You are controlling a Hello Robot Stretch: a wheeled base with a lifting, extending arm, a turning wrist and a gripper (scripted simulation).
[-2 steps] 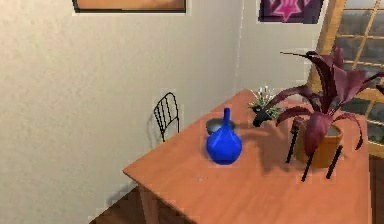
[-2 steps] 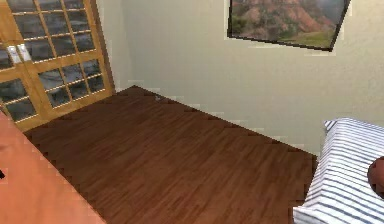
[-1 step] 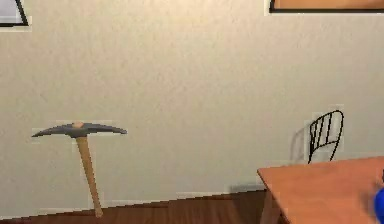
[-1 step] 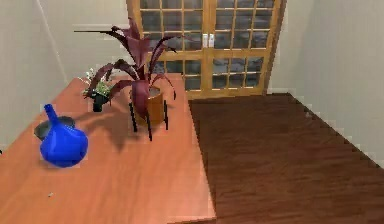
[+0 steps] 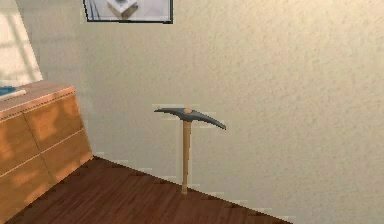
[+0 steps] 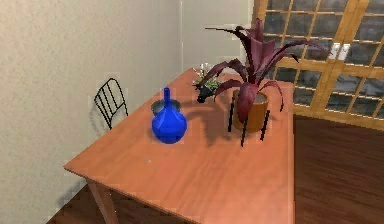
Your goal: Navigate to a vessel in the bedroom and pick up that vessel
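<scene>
Standing on table (image 6: 200, 175): blue vase (image 6: 168, 122), pot (image 6: 258, 112) holding red plant (image 6: 258, 55); cannot tell gripper's state.

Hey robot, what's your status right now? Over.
Blue vase upright on wooden table, arm side view. Red-leaved potted plant stands beside it. Pickaxe leans on wall ahead.

Nothing of the robot's own body can be told from these views. The forward view and the arm side view both look outward from the machine into the room, so its colours, shapes, cables, screws and markings cannot be made out.
</scene>
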